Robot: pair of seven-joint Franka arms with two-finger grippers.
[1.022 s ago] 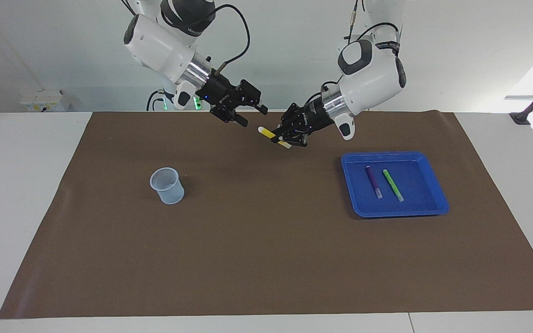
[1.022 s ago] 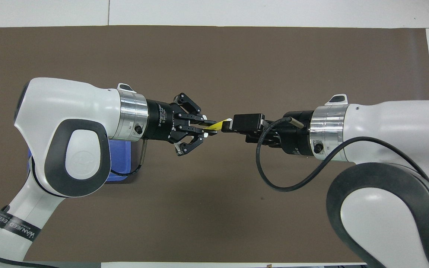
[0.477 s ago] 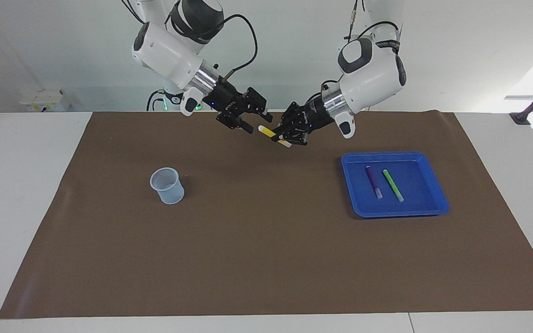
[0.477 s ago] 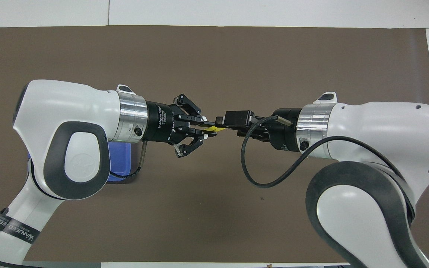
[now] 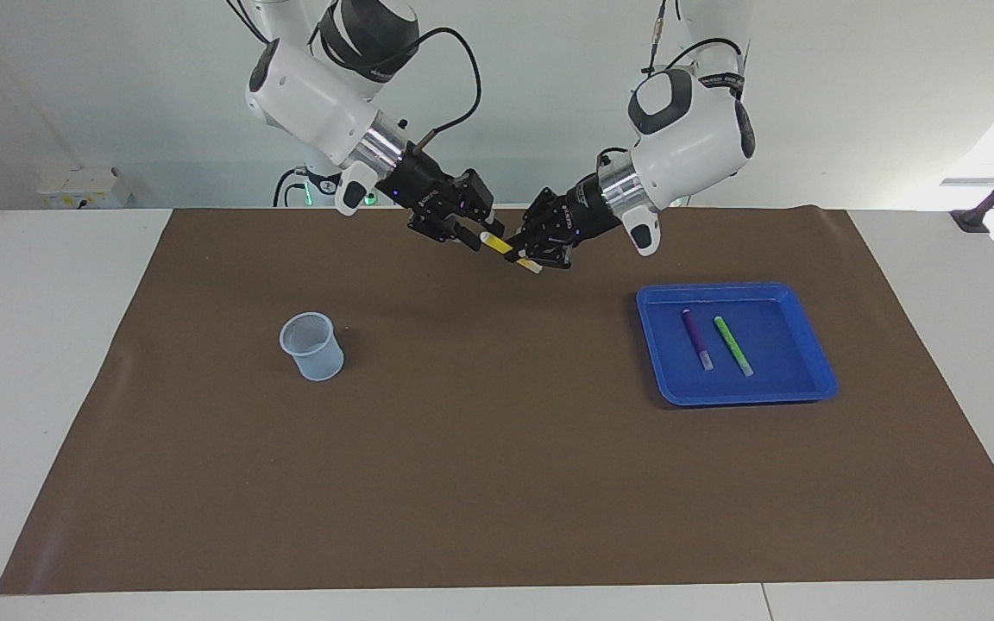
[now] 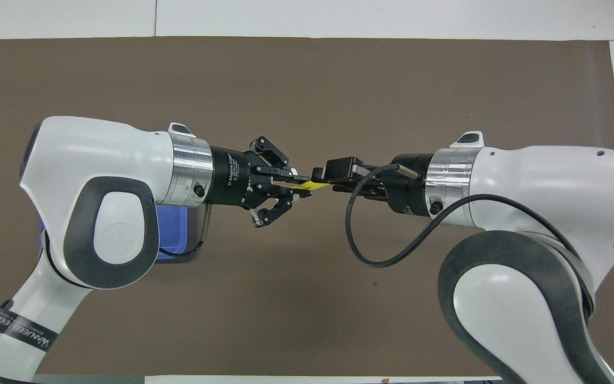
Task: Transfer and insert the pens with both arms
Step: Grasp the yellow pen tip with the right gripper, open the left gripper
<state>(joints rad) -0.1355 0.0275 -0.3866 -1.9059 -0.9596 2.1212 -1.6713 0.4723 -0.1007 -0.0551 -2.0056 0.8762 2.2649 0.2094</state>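
Facing view, reading across. Pale mesh cup (image 5: 312, 347) is standing on the brown mat (image 5: 497, 483) toward the right arm's end of the bench, nothing in it that shows.

Right claw (image 5: 473, 239) is now sitting at the pale end of the yellow pen (image 5: 501, 247); a second ago it was hanging apart from it. Fingers have been narrowing around that end; whether they are pinching it yet, cannot tell.

Left claw (image 5: 525, 257) is still clamped tight on the pen, holding it in the air over the mat, between cup and tray.

Blue tray (image 5: 814, 379) is sitting toward the left arm's end, purple pen (image 5: 695, 338) and green pen (image 5: 732, 345) lying in it side by side, untouched.

Judgement: handover is mid-way; left should not let go until the right has a firm pinch, or the pen drops.
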